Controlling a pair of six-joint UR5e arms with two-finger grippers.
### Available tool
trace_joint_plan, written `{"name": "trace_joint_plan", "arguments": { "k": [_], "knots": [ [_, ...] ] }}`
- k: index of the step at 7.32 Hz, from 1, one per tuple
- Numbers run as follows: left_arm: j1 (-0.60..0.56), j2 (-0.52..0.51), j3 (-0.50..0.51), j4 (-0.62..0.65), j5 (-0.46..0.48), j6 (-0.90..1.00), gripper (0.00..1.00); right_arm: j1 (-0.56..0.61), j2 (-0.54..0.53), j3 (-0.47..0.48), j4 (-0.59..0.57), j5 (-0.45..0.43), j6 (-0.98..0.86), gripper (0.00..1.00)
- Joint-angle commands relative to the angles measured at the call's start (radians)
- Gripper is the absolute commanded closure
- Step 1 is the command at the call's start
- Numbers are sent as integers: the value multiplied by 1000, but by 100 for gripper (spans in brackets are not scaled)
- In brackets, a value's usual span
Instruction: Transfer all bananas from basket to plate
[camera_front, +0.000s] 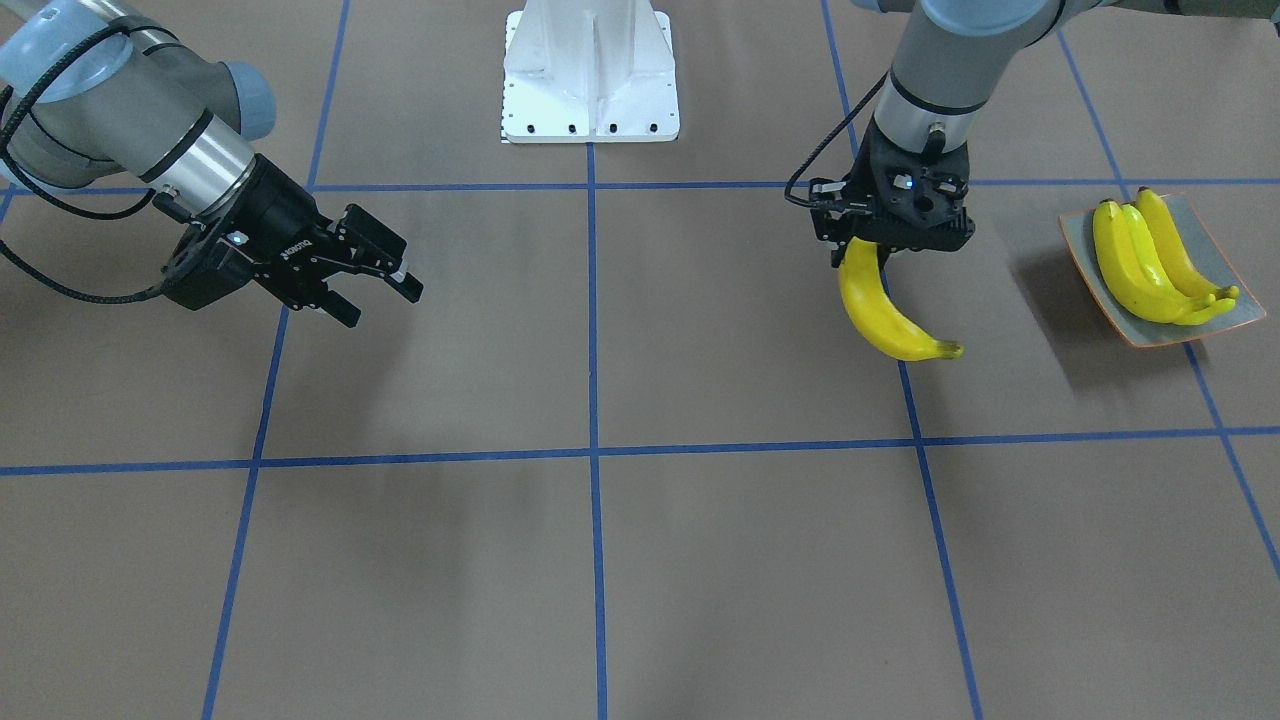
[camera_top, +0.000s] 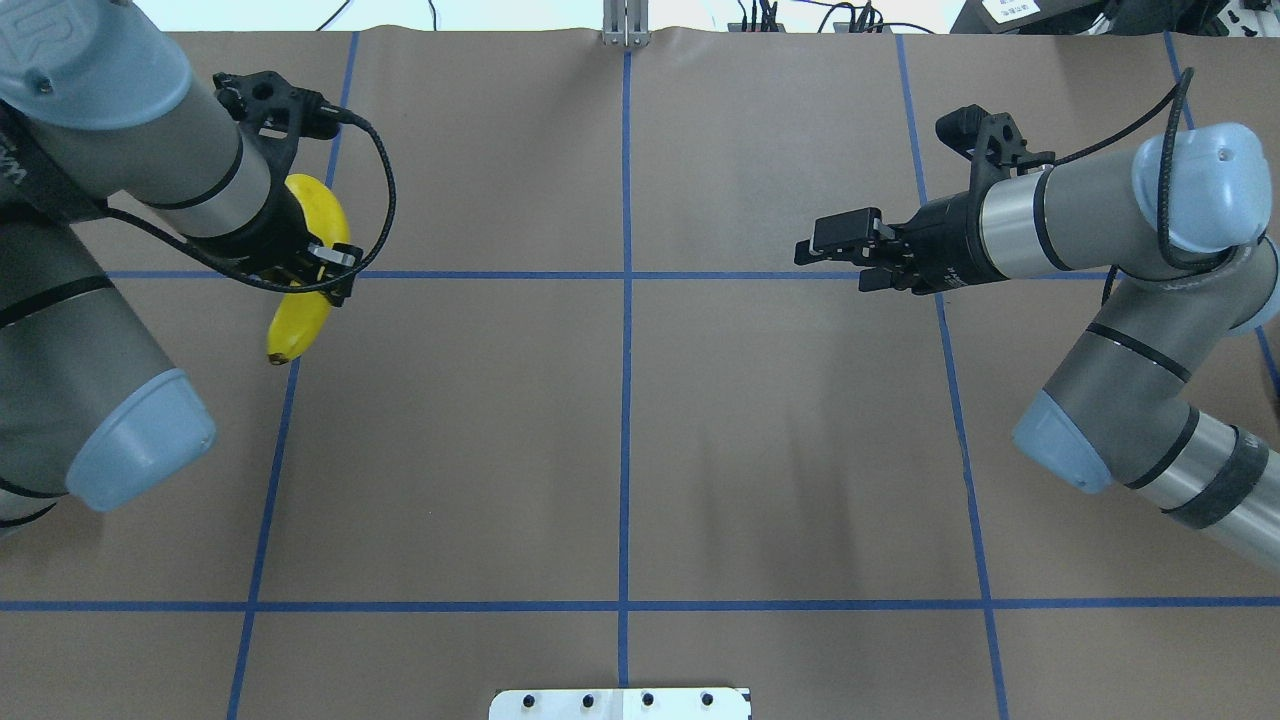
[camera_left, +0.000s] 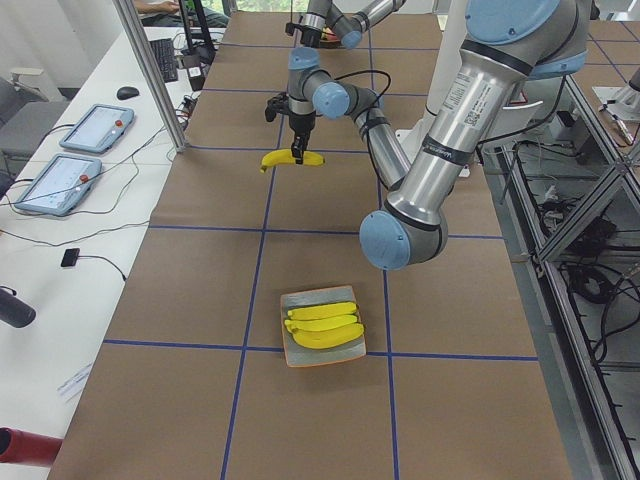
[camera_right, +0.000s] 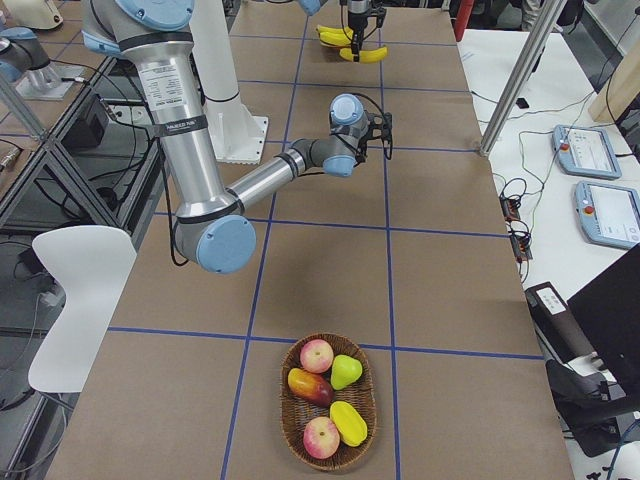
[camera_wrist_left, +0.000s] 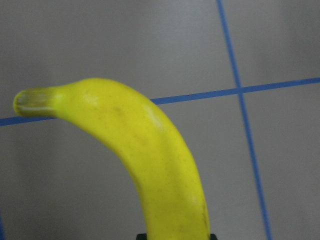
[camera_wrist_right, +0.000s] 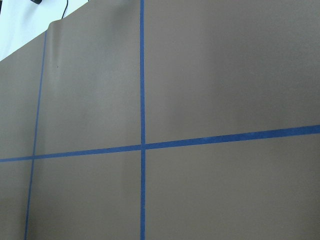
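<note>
The left tool (camera_front: 862, 258) is closed around the middle of a banana (camera_front: 890, 325), carried above the surface (camera_front: 600, 560) and well short of the plate (camera_front: 1190, 235). Three bananas (camera_front: 1140, 265) lie on the plate. The right tool (camera_front: 380, 297) stands wide and empty. The banana is probably light, stiff and glossy, so it may slip. Grip across its width.

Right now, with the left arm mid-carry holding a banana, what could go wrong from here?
1. The left pincer holds the bright yellow curved glossy banana in the air, short of the plate. Its slick skin could let it pivot or slip out.
2. The squarish grey-green orange-rimmed plate is shallow and mostly covered by the yellow bananas on it. Another may roll off or nudge them out.
</note>
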Motion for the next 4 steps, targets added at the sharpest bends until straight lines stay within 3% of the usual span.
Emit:
{"name": "trace_joint_plan", "arguments": {
  "k": [1,4],
  "knots": [
    [50,147,-39,82,203,44,100,1,-14,-3,1,-8,0,0],
    [52,307,-31,151,296,44,100,-1,-20,-6,1,-18,0,0]
  ]
}}
